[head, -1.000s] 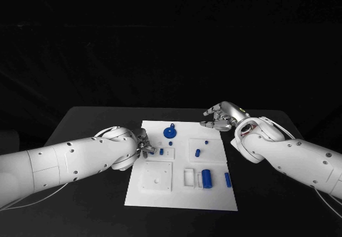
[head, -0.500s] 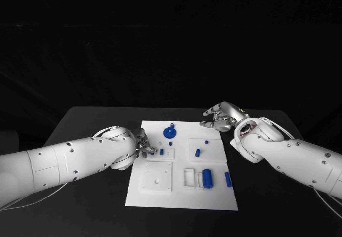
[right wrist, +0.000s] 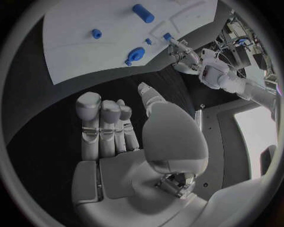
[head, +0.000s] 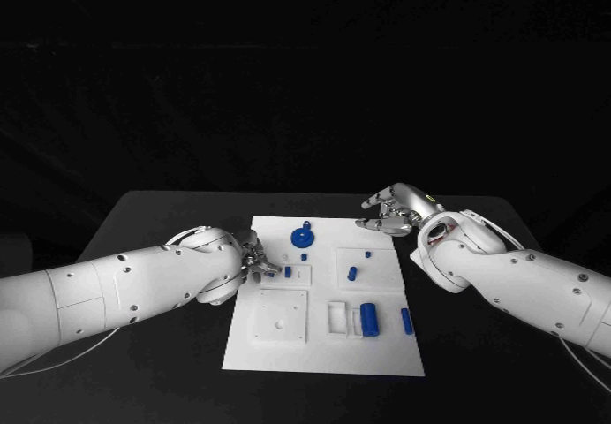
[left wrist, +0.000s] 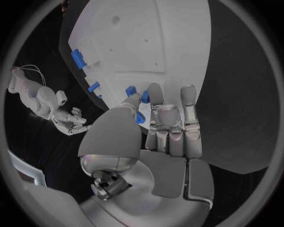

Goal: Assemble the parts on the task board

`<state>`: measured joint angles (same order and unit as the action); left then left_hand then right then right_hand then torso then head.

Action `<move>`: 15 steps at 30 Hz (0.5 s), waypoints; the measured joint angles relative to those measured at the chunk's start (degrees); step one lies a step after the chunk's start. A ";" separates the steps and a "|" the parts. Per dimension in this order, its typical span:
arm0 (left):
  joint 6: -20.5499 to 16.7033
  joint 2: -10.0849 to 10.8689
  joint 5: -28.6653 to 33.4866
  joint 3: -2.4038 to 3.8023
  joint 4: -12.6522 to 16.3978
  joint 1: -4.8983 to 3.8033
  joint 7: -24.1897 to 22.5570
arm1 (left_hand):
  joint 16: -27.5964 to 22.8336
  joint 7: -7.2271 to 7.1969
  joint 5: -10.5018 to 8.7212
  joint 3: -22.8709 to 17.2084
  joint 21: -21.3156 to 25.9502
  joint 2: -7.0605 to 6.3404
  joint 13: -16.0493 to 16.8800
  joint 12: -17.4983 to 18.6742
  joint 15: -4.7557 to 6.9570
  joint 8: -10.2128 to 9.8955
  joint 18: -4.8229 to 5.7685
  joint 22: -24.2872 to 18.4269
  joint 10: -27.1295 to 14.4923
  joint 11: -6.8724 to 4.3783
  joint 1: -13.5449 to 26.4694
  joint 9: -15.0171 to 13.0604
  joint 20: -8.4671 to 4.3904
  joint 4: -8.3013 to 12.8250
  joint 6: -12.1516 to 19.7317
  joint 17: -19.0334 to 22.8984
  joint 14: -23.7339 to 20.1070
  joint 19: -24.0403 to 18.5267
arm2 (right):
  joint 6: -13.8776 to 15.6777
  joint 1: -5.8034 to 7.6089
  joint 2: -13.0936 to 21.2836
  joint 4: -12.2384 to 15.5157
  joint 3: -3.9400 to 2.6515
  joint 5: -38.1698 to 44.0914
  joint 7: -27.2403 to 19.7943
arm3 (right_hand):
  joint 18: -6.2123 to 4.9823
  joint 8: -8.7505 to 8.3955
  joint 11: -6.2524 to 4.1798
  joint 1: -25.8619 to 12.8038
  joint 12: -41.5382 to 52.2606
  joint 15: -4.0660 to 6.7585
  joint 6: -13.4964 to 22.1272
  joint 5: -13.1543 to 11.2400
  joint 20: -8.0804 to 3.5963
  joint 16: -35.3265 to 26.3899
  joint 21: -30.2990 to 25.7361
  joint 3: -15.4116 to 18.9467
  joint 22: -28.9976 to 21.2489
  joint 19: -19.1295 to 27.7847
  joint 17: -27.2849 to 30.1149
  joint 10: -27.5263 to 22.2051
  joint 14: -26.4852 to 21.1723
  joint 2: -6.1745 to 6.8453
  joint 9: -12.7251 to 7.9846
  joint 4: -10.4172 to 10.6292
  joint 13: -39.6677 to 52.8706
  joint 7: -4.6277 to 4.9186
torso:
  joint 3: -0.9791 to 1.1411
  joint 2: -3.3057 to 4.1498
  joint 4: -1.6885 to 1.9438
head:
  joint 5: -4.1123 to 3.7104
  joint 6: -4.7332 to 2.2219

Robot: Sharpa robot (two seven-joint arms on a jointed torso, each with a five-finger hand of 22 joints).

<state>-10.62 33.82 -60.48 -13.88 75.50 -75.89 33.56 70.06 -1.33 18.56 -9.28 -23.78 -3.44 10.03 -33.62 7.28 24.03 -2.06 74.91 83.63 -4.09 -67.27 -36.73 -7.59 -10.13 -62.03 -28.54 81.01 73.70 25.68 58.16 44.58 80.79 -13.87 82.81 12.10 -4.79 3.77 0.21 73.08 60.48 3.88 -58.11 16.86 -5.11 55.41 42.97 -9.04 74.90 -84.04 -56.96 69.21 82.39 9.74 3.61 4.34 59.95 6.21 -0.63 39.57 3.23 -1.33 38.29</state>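
Where the task board (head: 382, 353) lies in the middle of the black table (head: 166, 212), a bare strip of table runs along each of its long edges and past its far edge, and both arms reach in across those strips. No writing or label can be read on the board or the arms.

At the board's left edge, about halfway along, the left hand (head: 255, 261) has its fingertips on a small blue part (head: 270, 273). The left wrist view shows this part (left wrist: 142, 99) between thumb and finger, so the hand is pinching it. Just beside it stands another small blue piece (head: 289, 270).

Off the board's far right corner the right hand (head: 392, 212) hovers above the table. Its wrist view shows the fingers (right wrist: 97, 123) loosely curled and apart, with nothing in them; the hand is released.

Near the far edge sits a round blue disc (head: 303, 237) with a small peg (head: 305, 256) just in front of it toward the near side. Right of these are a tiny blue dot (head: 368, 254) and a short upright blue piece (head: 354, 273). Toward the near right corner a blue cylinder (head: 369, 319) lies in a recess, with a slim blue bar (head: 408, 321) close to the right edge. A square recessed plate (head: 278, 316) occupies the near left part.

From the right wrist the disc (right wrist: 136, 55) and cylinder (right wrist: 143, 13) appear again.
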 measured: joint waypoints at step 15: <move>0.13 -0.19 0.24 0.00 -0.63 0.02 -0.21 | 0.00 0.20 -0.90 -0.37 0.22 -0.87 0.00 0.22 -0.01 0.43 0.78 0.00 0.00 0.00 0.41 0.31 -0.21 -2.16 0.21 -0.01 -0.01 0.21 | 0.00 -0.11 0.06 0.00 0.00 -0.01 0.00 | 0.00 0.00 0.00 0.00 0.00 0.00 -0.01 0.00 0.00 0.00 0.00 0.00 0.00 0.00 0.00 0.00 0.00 0.00 0.00 0.00 0.00 -0.01 | -0.03 0.01 -0.01 | -0.05 -0.06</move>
<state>-10.49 33.63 -60.24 -13.88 74.88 -75.88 33.35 70.06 -1.13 17.67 -9.65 -23.56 -4.31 10.02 -33.40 7.28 24.46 -1.28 74.90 83.63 -4.09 -66.86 -36.42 -7.80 -12.28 -61.82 -28.54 81.00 73.91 25.68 58.05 44.64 80.79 -13.87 82.80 12.09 -4.79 3.77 0.21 73.08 60.49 3.88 -58.11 16.86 -5.11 55.41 42.98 -9.04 74.90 -84.04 -56.96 69.21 82.39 9.74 3.61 4.34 59.96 6.21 -0.66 39.58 3.22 -1.39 38.23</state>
